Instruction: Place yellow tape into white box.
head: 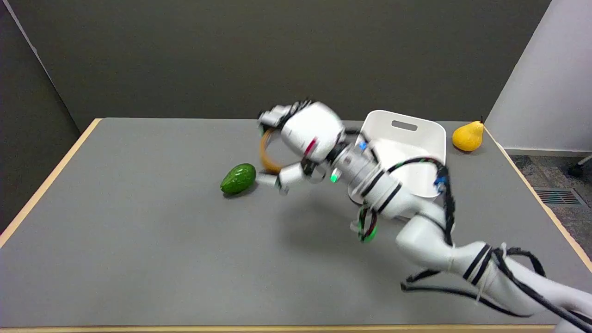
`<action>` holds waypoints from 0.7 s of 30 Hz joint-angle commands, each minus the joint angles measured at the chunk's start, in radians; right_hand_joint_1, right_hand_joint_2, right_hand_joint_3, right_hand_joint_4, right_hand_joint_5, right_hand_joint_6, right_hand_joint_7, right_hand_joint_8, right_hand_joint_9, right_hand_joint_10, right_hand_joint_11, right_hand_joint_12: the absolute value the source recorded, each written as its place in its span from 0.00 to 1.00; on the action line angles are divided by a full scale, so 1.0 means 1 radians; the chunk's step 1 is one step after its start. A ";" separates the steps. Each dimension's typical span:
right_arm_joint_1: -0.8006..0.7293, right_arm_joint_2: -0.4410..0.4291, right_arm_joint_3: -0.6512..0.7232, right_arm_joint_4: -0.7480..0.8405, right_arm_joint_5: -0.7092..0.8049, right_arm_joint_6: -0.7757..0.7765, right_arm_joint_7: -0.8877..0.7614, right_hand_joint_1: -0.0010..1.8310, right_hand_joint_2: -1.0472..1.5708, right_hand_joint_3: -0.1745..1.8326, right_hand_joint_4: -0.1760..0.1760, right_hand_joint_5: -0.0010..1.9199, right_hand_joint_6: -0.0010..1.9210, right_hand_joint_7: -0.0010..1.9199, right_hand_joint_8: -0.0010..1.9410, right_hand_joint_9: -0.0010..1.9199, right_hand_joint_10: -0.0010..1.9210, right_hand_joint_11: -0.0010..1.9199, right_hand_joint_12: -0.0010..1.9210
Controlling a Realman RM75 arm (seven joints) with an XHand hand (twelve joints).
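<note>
Yellow tape (267,155) stands on edge, pinched in the right hand (296,143), just right of the avocado (238,178). Best carried level, rightward, clearing the near rim of the white box (418,138) before release.

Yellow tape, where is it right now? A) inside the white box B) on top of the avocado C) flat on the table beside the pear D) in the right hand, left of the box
D: the yellow tape is held upright in the right hand, left of the white box.
</note>
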 commanded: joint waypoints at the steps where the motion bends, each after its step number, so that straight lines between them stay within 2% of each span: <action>1: 0.166 0.138 0.371 -0.228 0.521 -0.025 -0.396 0.52 0.78 0.38 0.61 0.37 0.80 0.43 1.00 0.47 1.00 0.41 1.00; 5: 0.166 0.200 0.358 -0.305 0.529 0.006 -0.407 0.52 0.78 0.38 0.59 0.37 0.80 0.43 1.00 0.47 1.00 0.42 1.00; 12: 0.007 0.239 0.413 -0.304 0.523 0.063 -0.435 0.53 0.78 0.39 0.56 0.38 0.80 0.43 1.00 0.47 1.00 0.46 1.00; 16: -0.065 0.241 0.442 -0.344 0.527 0.072 -0.425 0.53 0.77 0.40 0.59 0.38 0.80 0.43 1.00 0.48 1.00 0.49 1.00; 21: -0.143 0.242 0.405 -0.322 0.517 0.133 -0.417 0.52 0.77 0.40 0.65 0.38 0.79 0.44 1.00 0.48 1.00 0.51 1.00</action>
